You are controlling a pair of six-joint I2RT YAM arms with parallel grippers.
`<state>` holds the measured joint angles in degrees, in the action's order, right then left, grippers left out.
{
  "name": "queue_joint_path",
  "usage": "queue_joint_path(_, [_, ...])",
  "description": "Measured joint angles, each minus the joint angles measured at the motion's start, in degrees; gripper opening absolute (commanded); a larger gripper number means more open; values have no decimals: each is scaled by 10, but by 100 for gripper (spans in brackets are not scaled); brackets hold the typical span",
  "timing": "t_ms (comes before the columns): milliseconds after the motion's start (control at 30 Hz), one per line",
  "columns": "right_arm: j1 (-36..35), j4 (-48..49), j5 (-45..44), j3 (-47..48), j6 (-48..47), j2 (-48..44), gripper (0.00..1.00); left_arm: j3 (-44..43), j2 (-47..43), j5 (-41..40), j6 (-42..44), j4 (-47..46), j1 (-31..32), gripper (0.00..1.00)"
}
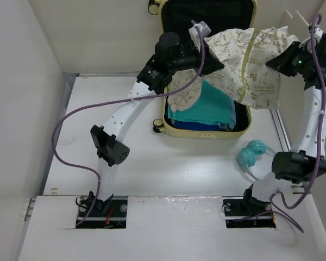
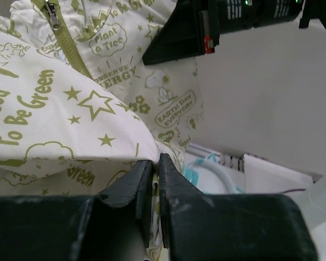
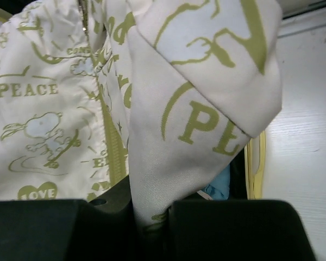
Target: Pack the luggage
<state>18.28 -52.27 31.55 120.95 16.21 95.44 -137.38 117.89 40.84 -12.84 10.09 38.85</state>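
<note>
Luggage: the pale yellow hard-shell luggage lies open on the table, at the far middle, between the two arms; its lid stands up at the back, showing black lining.
Luggage wheels: one black-and-cream wheel sits at the near left corner, another at the top left of the lid.
Luggage contents: a folded teal garment lies flat in the near half, on top of a blue garment whose edge shows along the front wall.
Left tool: the left tool reaches in over the left rim of the luggage; its fingers are pressed together on a thin fold of the jacket.
Left arm: its forearm and a purple cable cross above the left side of the case.
Jacket: a white jacket with olive-green print and an olive zip is held up in the air between both tools, spread above the right and back part of the luggage.
In the way: the hanging jacket hides the far edge of the teal garment and the right rim of the case from above.
Headphones: teal headphones lie on the table just right of the near right corner of the luggage, close to the right arm.
Right tool: the right tool is clamped on a bunched fold of the jacket, above the right rim of the case.
</note>
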Motion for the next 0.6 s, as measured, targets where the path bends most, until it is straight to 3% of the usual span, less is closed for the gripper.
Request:
queue_joint_path(367, [6, 3, -12, 19, 9, -55, 0, -60, 94, -8, -138, -258, 28, 0])
queue_joint_path(600, [6, 1, -23, 24, 14, -52, 0, -97, 143, -41, -157, -347, 54, 0])
